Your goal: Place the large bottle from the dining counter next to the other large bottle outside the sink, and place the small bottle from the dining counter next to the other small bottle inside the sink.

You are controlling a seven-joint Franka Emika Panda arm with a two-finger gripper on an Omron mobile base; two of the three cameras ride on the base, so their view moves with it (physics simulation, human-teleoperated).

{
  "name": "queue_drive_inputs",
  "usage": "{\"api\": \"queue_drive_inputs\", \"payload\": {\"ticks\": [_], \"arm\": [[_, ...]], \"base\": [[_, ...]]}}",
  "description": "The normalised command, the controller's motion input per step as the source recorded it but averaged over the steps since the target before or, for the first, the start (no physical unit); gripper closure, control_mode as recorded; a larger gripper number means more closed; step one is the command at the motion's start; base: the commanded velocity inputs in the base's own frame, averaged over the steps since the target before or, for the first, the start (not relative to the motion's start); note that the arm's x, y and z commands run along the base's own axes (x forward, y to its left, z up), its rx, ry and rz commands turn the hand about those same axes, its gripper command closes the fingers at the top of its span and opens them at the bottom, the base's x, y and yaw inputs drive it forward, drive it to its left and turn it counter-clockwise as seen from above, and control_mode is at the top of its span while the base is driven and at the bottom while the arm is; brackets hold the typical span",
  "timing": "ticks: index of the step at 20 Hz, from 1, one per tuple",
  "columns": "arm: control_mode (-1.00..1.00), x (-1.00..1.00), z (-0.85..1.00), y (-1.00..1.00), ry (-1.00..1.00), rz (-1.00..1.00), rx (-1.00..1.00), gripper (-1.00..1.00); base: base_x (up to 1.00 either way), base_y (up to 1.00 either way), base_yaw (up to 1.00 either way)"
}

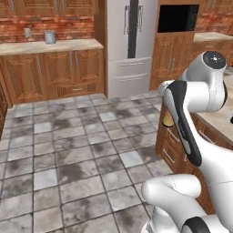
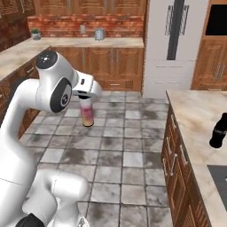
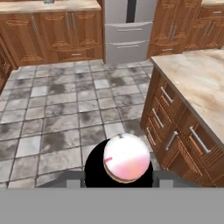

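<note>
I have the large bottle (image 2: 87, 112) hanging upright from my gripper (image 2: 84, 98), clamped near its top, pink body and orange base clear above the tiled floor (image 2: 115, 133). In the hand view the bottle (image 3: 126, 157) sits between the fingers, seen end-on. The black bottle (image 2: 220, 129) stands on the counter (image 2: 195, 119) to my right, well apart.
</note>
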Motion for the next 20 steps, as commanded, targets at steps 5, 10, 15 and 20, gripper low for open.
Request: {"api": "queue_drive_inputs", "payload": {"ticks": [5, 10, 15, 20], "arm": [[1.0, 0.0, 0.0, 0.0, 0.0, 0.0, 0.0, 1.0], [1.0, 0.0, 0.0, 0.0, 0.0, 0.0, 0.0, 1.0], [1.0, 0.0, 0.0, 0.0, 0.0, 0.0, 0.0, 1.0], [1.0, 0.0, 0.0, 0.0, 0.0, 0.0, 0.0, 1.0]], "base": [[0.0, 0.0, -0.25], [0.0, 0.0, -0.25], [0.0, 0.0, -0.25], [0.0, 0.0, -0.25]]}}
